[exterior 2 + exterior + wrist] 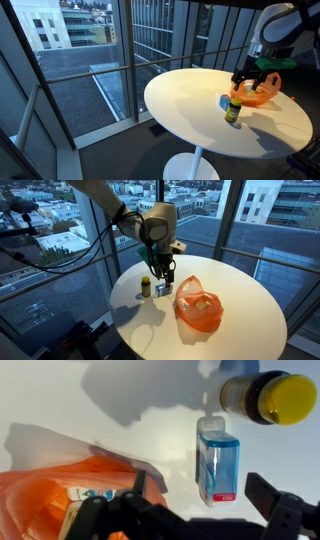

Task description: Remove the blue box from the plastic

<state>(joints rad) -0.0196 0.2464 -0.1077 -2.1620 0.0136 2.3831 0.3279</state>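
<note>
The blue box (218, 460) lies flat on the white round table (240, 290), outside the orange plastic bag (60, 495). In the exterior views the box (225, 101) sits between the bag (197, 305) and a yellow-capped bottle. My gripper (200, 500) is open and empty, hovering just above the box, with one finger near the bag's edge and the other on the box's far side. In both exterior views the gripper (163, 273) (250, 80) points down over the table. The bag (260, 96) still holds other packets.
A small bottle with a yellow cap (268, 397) stands upright close beside the box, also visible in the exterior views (146, 286) (233, 110). The table edge (190, 125) is near. Large windows surround the table.
</note>
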